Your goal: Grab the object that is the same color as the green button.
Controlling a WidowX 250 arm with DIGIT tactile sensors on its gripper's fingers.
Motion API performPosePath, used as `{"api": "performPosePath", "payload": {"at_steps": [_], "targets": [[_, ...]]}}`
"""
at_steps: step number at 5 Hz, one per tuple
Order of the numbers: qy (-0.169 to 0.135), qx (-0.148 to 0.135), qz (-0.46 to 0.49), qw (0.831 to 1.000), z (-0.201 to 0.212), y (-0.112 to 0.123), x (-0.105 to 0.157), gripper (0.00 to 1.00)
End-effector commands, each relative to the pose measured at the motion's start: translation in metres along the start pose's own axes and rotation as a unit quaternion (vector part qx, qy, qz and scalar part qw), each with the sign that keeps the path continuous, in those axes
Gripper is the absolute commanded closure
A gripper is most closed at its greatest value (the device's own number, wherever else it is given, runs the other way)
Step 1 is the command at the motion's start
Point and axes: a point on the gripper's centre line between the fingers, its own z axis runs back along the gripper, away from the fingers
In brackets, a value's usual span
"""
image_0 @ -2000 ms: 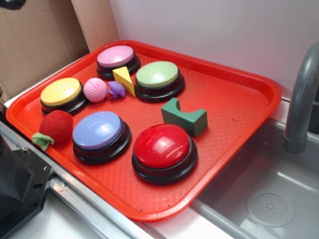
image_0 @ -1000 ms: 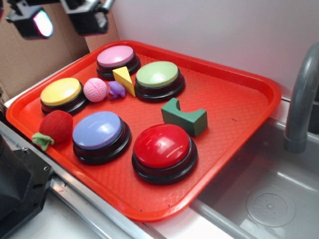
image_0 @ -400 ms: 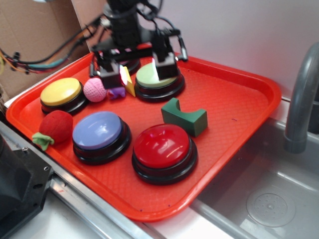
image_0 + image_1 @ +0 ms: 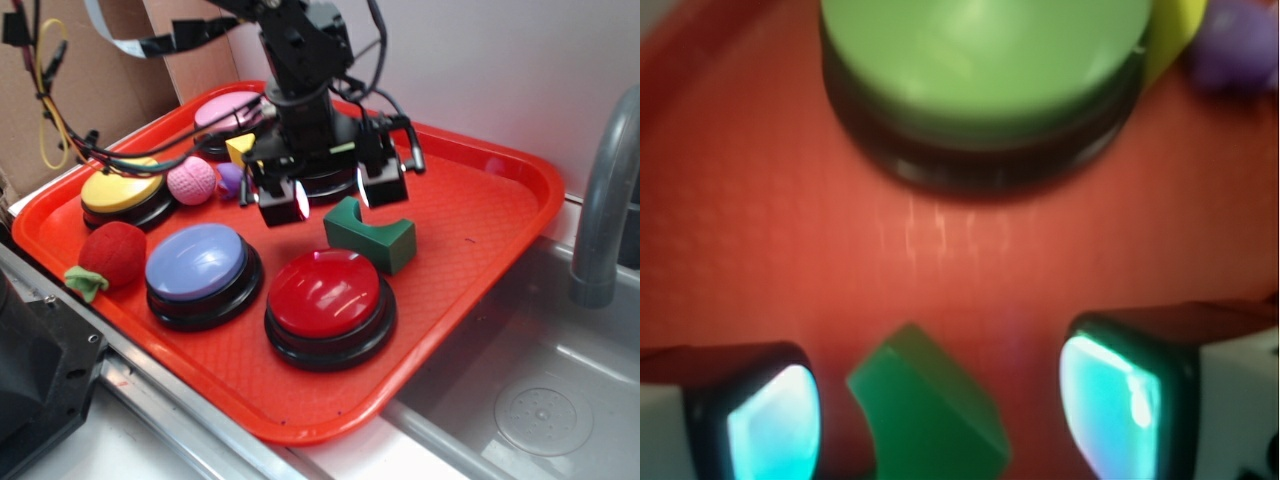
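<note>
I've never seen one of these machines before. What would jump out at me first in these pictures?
Probably the black gripper, open, hanging over the middle of a bright red tray. Just under it sits a small green block, and the wrist view shows that block between the two fingers. Big domed buttons ring it: a red button in front, a green button behind.

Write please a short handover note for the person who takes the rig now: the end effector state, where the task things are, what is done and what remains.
End effector: open, holding nothing, above the tray just behind the green block. In the wrist view one corner of the block sits between the fingers.
Green button: on the tray, behind the end effector, mostly hidden by the arm in the exterior view.
Done: approach to the block.
Left: lower over the block, close, lift. The red button lies close in front.
</note>
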Motion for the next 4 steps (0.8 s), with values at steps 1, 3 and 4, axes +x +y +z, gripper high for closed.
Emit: {"api": "performPosePath", "payload": {"at_steps": [1, 3, 4], "targets": [[0.016, -0.026, -0.034, 0.999, 0.0, -0.013, -0.017, 0.0], [0.021, -0.013, -0.03, 0.999, 0.002, -0.011, -0.011, 1.0], [0.032, -0.004, -0.052, 0.998, 0.01, -0.008, 0.005, 1.0]]}}
